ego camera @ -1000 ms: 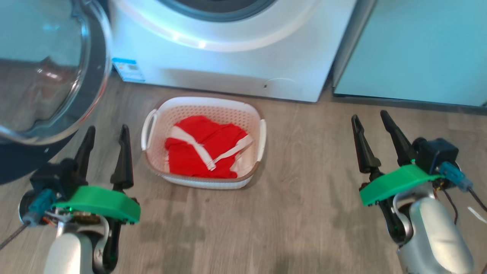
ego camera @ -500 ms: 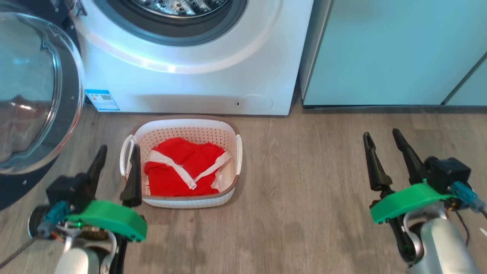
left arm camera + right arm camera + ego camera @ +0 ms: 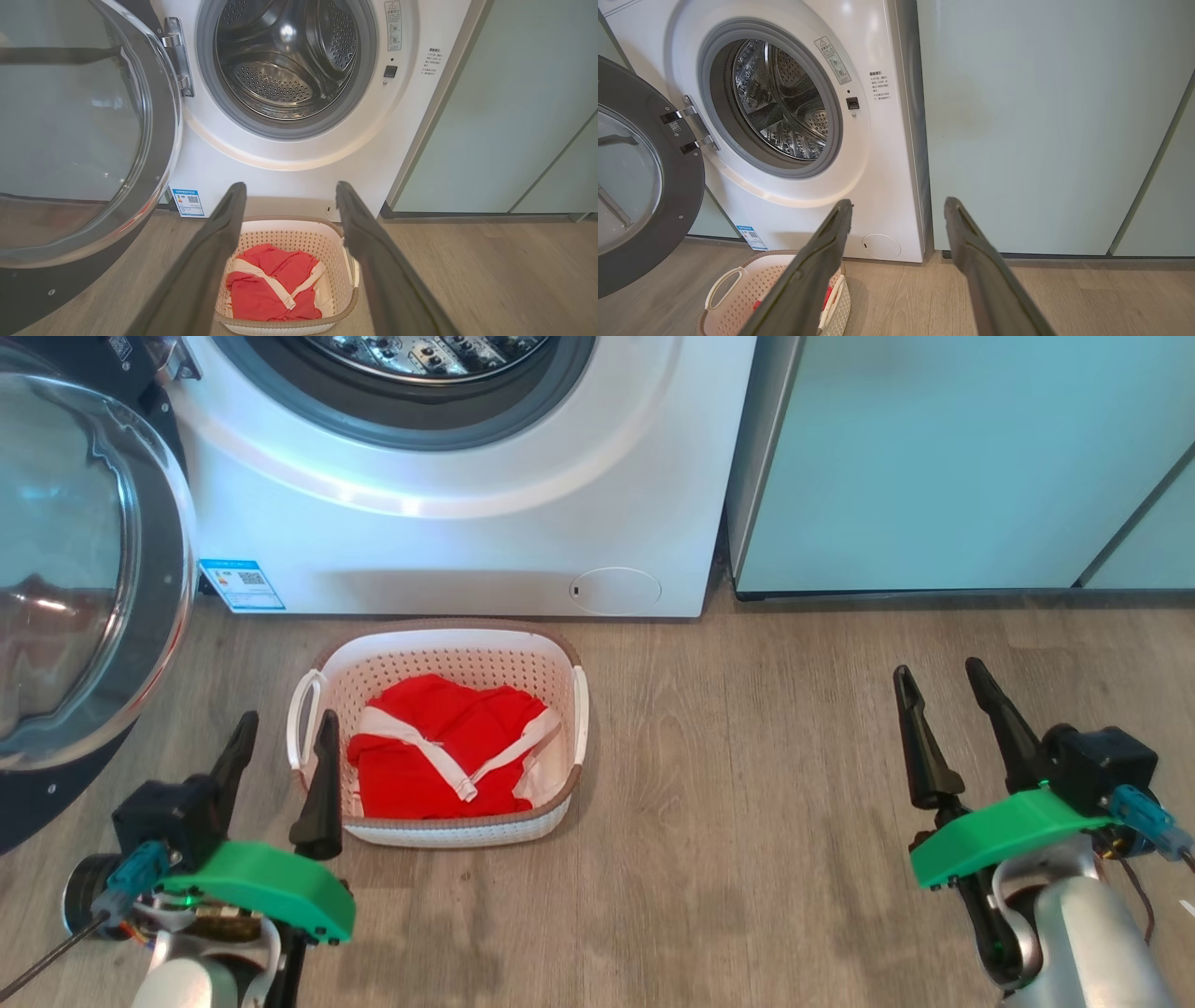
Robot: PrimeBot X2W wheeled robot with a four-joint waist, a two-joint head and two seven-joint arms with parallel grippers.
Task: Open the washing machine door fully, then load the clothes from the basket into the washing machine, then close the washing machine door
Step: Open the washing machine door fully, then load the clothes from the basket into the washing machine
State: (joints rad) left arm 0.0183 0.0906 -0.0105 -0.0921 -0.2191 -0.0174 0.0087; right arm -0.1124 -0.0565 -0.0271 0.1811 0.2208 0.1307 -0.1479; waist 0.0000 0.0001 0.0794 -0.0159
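- From the head, looked steeply down on the floor [image 3: 747,756] before the washing machine [image 3: 448,541], basket [image 3: 448,663] left of centre.
- From the left wrist, faced forward along the left pincer [image 3: 290,184], square into the drum [image 3: 280,70], near the basket.
- From the right wrist, angled leftward across the machine's front and the cabinet [image 3: 1041,126].
- Shared by all three: machine front, basket, washing machine door [image 3: 84,588].

Bright red clothes [image 3: 434,761] with white bands, cream perforated basket [image 3: 448,658], white washing machine [image 3: 467,541], black-rimmed door [image 3: 159,607].
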